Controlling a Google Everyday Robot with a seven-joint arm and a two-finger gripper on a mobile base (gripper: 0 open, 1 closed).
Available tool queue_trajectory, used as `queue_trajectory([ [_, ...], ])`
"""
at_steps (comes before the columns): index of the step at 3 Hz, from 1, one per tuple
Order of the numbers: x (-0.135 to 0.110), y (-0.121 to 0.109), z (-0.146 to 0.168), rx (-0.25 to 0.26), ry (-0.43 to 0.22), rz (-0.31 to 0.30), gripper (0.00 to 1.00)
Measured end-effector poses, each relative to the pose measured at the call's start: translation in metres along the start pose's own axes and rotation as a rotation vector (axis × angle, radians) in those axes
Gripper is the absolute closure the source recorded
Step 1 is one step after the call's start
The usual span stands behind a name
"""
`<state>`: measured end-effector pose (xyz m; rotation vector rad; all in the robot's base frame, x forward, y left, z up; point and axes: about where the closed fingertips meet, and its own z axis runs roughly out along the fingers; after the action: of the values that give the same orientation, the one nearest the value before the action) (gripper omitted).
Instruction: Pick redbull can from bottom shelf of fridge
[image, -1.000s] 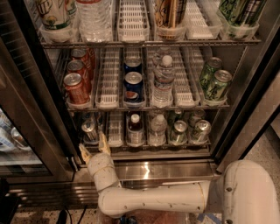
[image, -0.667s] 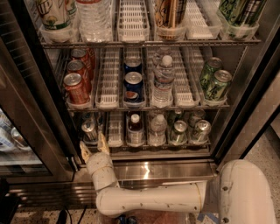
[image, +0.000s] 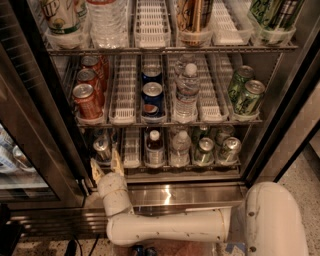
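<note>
The fridge (image: 280, 125) stands open in the camera view. On the bottom shelf (image: 165, 173) the slim silver-grey redbull can (image: 102, 148) stands upright at the front of the leftmost lane. My gripper (image: 106, 166) is open, just in front of and slightly below the can at the shelf's steel lip. Its tan fingers (image: 117, 162) point level into the fridge and are spread either side of the can's base. I cannot tell whether they touch it. My white arm (image: 170, 227) reaches in from the lower right.
Along the bottom shelf stand an empty white lane tray (image: 131, 148), a dark bottle (image: 154, 147), a water bottle (image: 180, 148) and two green-tinted silver cans (image: 204, 151). The rack above holds red cola cans (image: 86, 100), blue cans (image: 152, 95) and green cans (image: 247, 95). The glass door (image: 25, 150) stands at the left.
The arm has edged slightly to the left. The gripper stays open at the front of the redbull can's lane.
</note>
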<state>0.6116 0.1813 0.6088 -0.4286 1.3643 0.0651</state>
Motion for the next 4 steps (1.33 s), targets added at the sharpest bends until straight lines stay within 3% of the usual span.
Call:
queue_trajectory([
  [2, 0.008, -0.002, 0.007, 0.023, 0.004, 0.028, 0.43],
  [4, 0.022, -0.009, 0.026, 0.052, 0.021, 0.049, 0.41],
])
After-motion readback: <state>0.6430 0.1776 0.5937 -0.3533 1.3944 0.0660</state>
